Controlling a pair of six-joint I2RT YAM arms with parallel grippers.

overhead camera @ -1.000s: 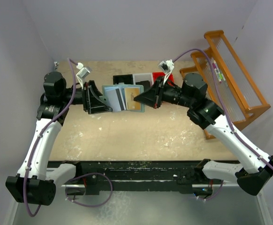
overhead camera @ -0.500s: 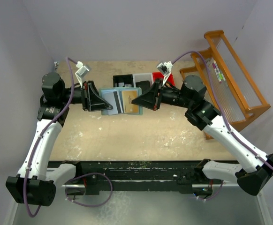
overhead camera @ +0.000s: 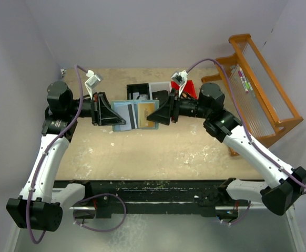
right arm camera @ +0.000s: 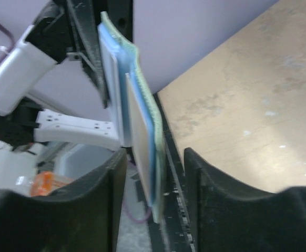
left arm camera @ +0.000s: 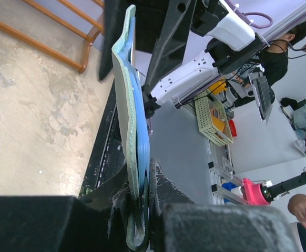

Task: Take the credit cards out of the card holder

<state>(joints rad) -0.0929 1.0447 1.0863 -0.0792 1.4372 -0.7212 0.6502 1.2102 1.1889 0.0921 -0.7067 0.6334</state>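
The card holder (overhead camera: 137, 104), a pale teal folding wallet, hangs open in the air between both arms, above the back of the table. A grey-white credit card (overhead camera: 126, 114) with a dark stripe and a tan-orange one (overhead camera: 145, 113) sit in its panels. My left gripper (overhead camera: 118, 118) is shut on the holder's left end. In the left wrist view that gripper (left arm camera: 142, 206) pinches the holder (left arm camera: 124, 105) edge-on. My right gripper (overhead camera: 154, 114) stands open around the right end. In the right wrist view the holder (right arm camera: 144, 94) and the tan card (right arm camera: 138, 137) stand between its parted fingers (right arm camera: 98, 210), touching neither.
Behind the holder stand a black bin (overhead camera: 138, 90), a pale bin (overhead camera: 159, 88) and a red bin (overhead camera: 189, 88). An orange wooden rack (overhead camera: 258, 89) fills the right side. Purple walls close in the table (overhead camera: 169, 152) at the back and left.
My left gripper has shut on the holder's left end. My right gripper, shut on the right end before, has opened. The holder has shifted slightly left.
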